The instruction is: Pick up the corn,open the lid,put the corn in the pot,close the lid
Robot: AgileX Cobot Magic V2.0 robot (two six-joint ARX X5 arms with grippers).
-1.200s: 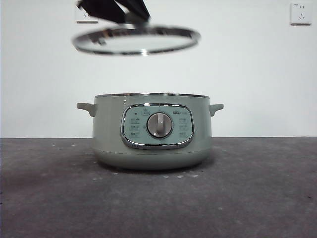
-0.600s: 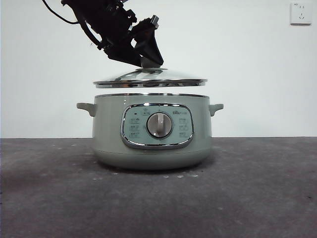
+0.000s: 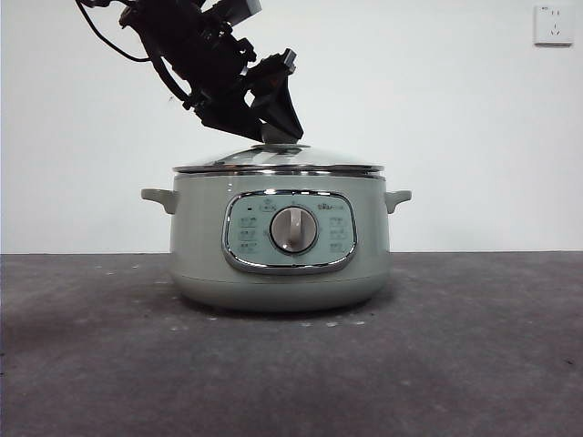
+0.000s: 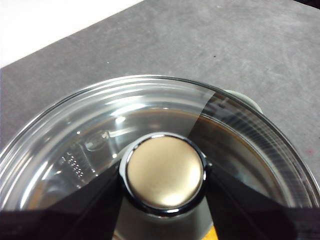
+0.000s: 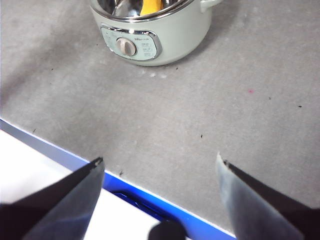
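The pale green pot (image 3: 196, 246) stands mid-table with its dial facing me. The glass lid (image 3: 273, 160) lies level on the pot's rim. My left gripper (image 3: 278, 127) reaches in from the upper left and is shut on the lid's knob (image 3: 281, 137). In the left wrist view the jaws of the left gripper (image 4: 164, 175) clamp the round knob (image 4: 165, 165) from both sides above the glass of the lid (image 4: 100, 130). The corn (image 5: 150, 6) shows yellow inside the pot (image 5: 170, 40) in the right wrist view. My right gripper (image 5: 160, 162) is open and empty, far from the pot.
The dark grey table (image 3: 455, 346) spreads around the pot. A wall socket (image 3: 553, 25) is at the upper right. The right wrist view shows the table's blue edge strip (image 5: 145, 200) near the right gripper.
The left gripper has lowered the lid from high above the pot down onto the pot's rim. The pot has not moved.
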